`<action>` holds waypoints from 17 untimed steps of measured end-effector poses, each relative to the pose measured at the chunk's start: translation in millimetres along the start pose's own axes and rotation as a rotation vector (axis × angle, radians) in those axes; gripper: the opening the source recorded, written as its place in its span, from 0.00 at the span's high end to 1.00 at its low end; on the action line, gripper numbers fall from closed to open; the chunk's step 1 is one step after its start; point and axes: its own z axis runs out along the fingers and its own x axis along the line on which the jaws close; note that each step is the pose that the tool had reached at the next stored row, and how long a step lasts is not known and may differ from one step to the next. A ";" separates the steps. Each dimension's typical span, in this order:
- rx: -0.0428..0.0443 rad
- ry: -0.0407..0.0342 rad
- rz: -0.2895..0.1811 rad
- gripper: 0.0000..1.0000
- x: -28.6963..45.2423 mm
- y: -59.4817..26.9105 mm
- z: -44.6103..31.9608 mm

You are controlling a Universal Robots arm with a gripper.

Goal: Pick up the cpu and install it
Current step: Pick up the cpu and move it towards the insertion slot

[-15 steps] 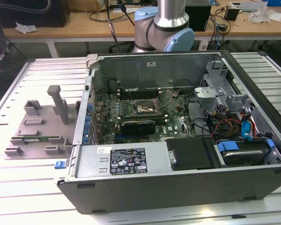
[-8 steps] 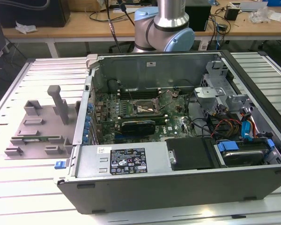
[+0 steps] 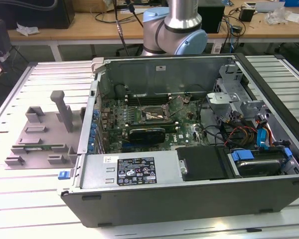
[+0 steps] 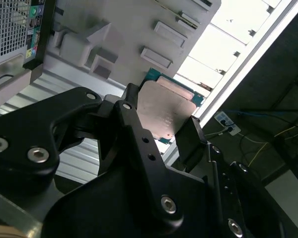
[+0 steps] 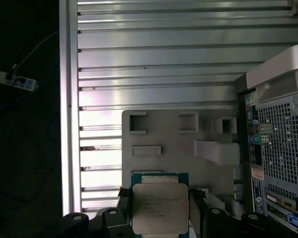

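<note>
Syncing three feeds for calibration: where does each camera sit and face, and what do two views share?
Exterior view: off the arm, looking down into the open grey computer case; the arm's silver-blue joint shows behind.
First wrist view: on the arm, facing down past the tool onto the grey plastic fixture tray.
Second wrist view: close behind the tool's black fingers, looking obliquely.
Both wrist views share the silver-topped square cpu the tool grips.

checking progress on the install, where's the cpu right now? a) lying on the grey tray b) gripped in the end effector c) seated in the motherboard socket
b: in both wrist views the cpu is clamped in the end effector, with the grey tray beyond it.
</note>
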 end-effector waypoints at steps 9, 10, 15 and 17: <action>0.0000 0.0002 0.000 0.45 -20.7 0.9 0.3; 0.0000 0.0003 0.000 0.45 -23.4 1.0 0.3; 0.0000 0.0003 0.000 0.45 -30.7 1.3 0.4; 0.0000 0.0003 0.000 0.45 -32.6 1.4 0.4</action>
